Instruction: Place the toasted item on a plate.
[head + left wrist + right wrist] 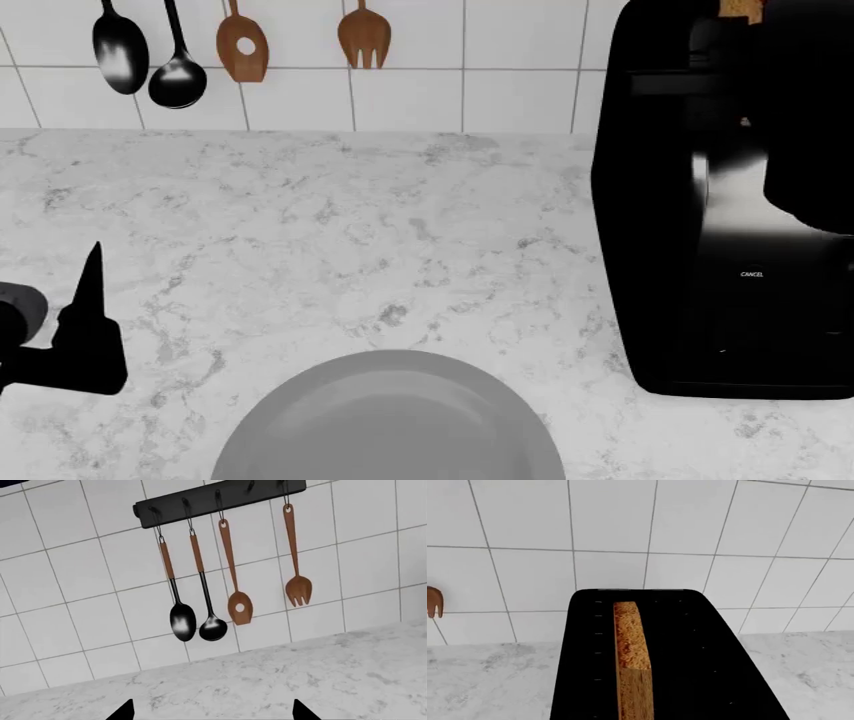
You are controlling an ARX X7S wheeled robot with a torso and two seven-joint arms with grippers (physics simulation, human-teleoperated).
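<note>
- Plate (387, 420) is seen nearest of all in the head view, grey and round, lying flat on the marble counter (334, 230) with its near part cut off by the frame edge.
- Just beside the plate, on the robot's left, the left gripper (83, 330) is held low over the counter; two dark fingertips (123, 711) are seen set apart in the left wrist view, with nothing between them.
- Further back on the right, the black toaster (721, 260) is stood on the counter, a "CANCEL" label showing on its face.
- The toasted item (630, 650) is seen upright in the toaster's slot in the right wrist view, golden-brown crust edge upward, well apart from the plate.
- The right gripper is not seen clearly; a dark bulk is seen over the toaster in the head view, and whether the fingers are apart or together cannot be told.
- Farthest back, wooden and black utensils (220, 590) are hung from a black rail (220, 502) on the white tiled wall (647, 530).
</note>
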